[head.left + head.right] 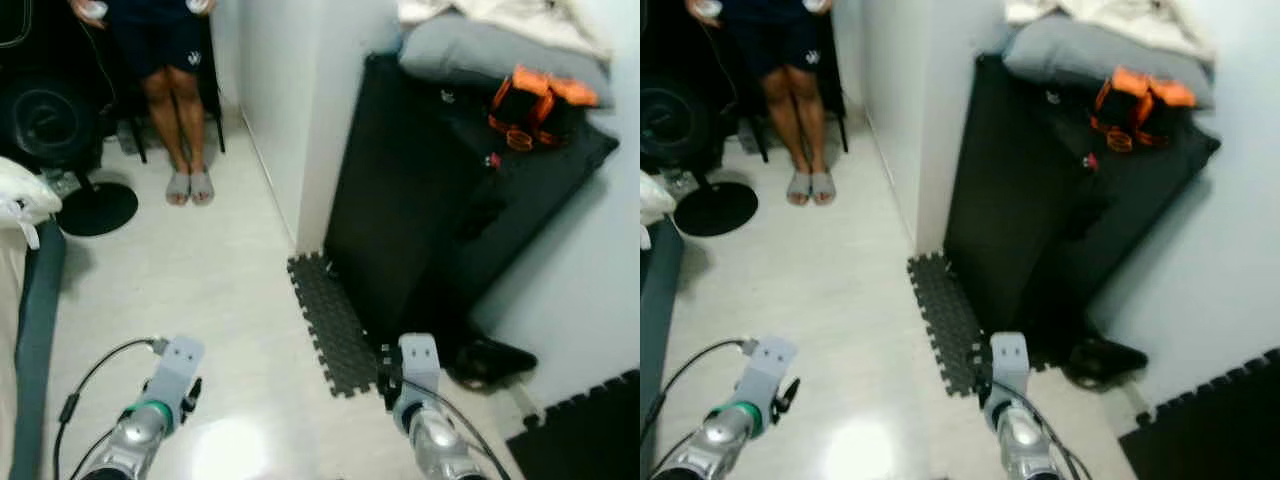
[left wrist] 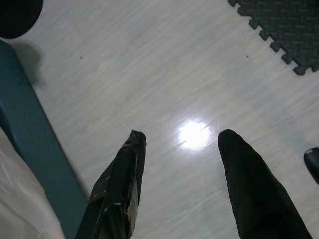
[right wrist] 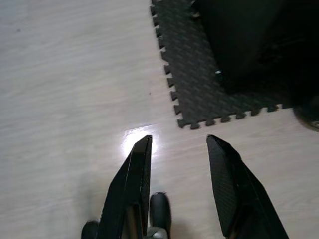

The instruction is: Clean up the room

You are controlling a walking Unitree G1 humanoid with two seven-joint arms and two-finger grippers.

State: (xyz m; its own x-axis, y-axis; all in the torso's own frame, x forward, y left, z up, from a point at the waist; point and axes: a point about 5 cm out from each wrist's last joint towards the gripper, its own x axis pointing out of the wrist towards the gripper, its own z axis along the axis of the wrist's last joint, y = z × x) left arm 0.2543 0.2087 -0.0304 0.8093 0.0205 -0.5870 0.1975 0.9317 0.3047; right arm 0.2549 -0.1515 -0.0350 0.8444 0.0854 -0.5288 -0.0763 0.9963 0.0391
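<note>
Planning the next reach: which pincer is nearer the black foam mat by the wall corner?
Right. The right pincer hangs open just off the foam mat's edge; the left pincer is open over bare floor, farther away.

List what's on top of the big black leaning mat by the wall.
On the black mat lie an orange-and-black item, a grey cushion at its upper end, and pale bedding over the cushion. Whatever is behind the mat is hidden.

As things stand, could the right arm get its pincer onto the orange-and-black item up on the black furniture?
Probably not yet. The right pincer hangs open well above the floor, while the orange-and-black item sits high on the black furniture, well ahead.
</note>
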